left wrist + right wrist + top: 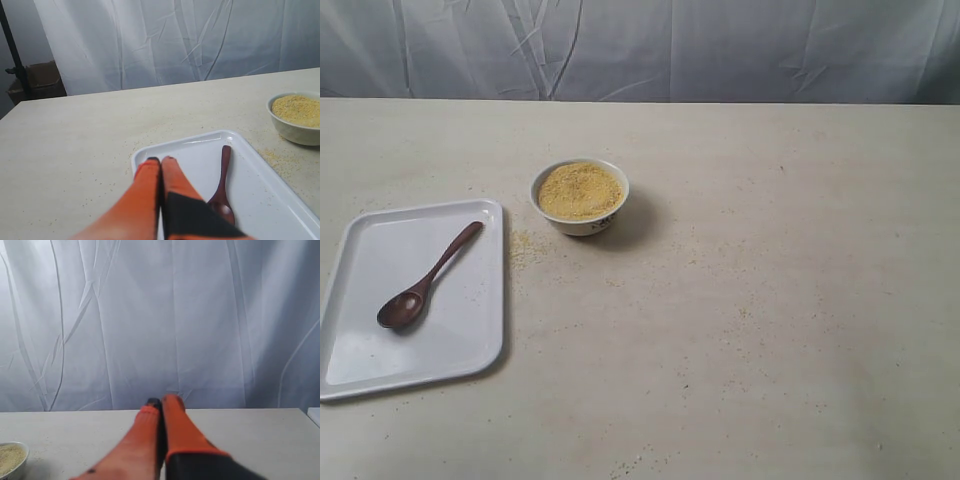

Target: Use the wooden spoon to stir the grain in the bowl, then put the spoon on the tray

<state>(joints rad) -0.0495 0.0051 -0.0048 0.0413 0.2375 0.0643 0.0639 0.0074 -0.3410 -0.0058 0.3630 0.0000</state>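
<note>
Pale cloth (200, 315) hangs behind a cream tabletop (770, 300) dusted with stray specks. The left hand (161, 161) is held back short of the tray (380, 370), fingers pressed together and holding nothing. The right hand (162, 401) is likewise closed and empty, well apart from the bowl (582, 226). The spoon (225, 175) lies flat in the tray ahead of and below the left hand, its handle pointing toward the bowl. It should be light, stiff and smooth, and apt to skid on slick plastic. The slim handle near mid-length looks the best hold, though whether it sits clear of the tray floor is hard to tell. Grain (580, 190) fills the bowl almost to the rim, so it should spill readily.
</note>
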